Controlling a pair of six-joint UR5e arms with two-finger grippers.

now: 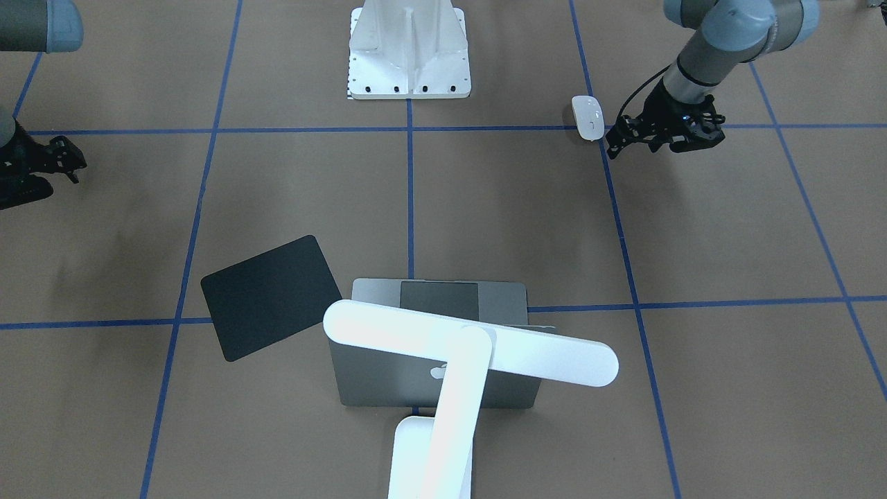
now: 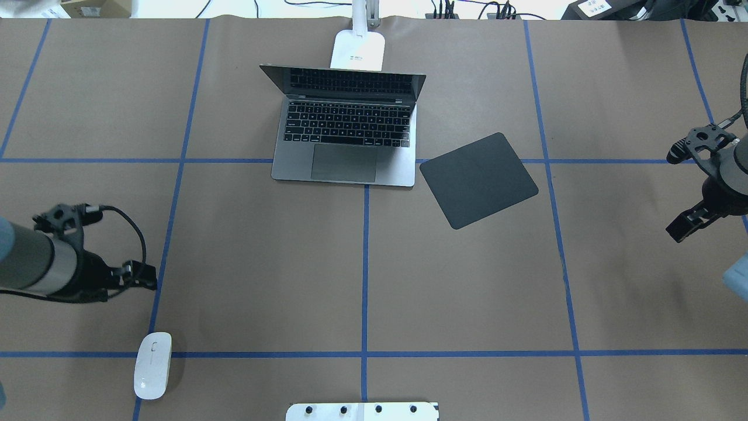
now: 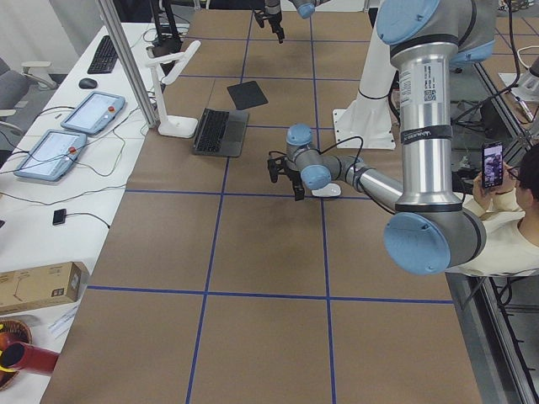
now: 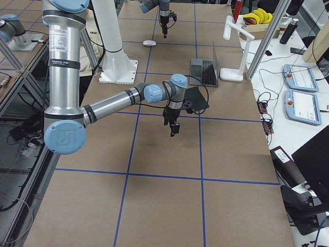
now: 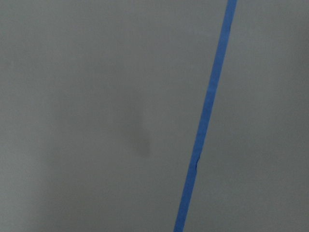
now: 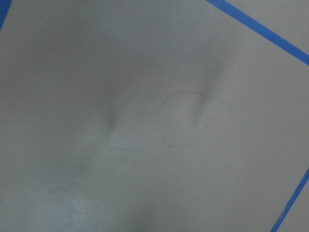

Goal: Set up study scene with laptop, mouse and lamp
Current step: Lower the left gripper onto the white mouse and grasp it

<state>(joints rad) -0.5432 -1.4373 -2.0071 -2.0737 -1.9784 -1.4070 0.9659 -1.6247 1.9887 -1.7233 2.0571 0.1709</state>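
1. Brown paper table [image 2: 467, 292] with a blue tape grid is carrying everything
2. Open laptop [image 2: 350, 140] is sitting at the far middle, keyboard facing the robot
3. White lamp [image 1: 471, 350] is standing right behind the laptop lid, head reaching across above it in the front view
4. Small mouse [image 2: 152, 365] is lying on the near-left tape line, well apart from the laptop, near the pedestal [image 1: 409, 52]
5. Black mat [image 2: 479, 180] is lying skewed just beside the laptop's right front corner
6. Robot's left gripper [image 2: 140, 278] is hovering near the mouse, not touching it; the claw is open
7. Robot's right gripper [image 2: 684, 225] is hanging over bare paper on the right, well apart from the mat; claw state: open
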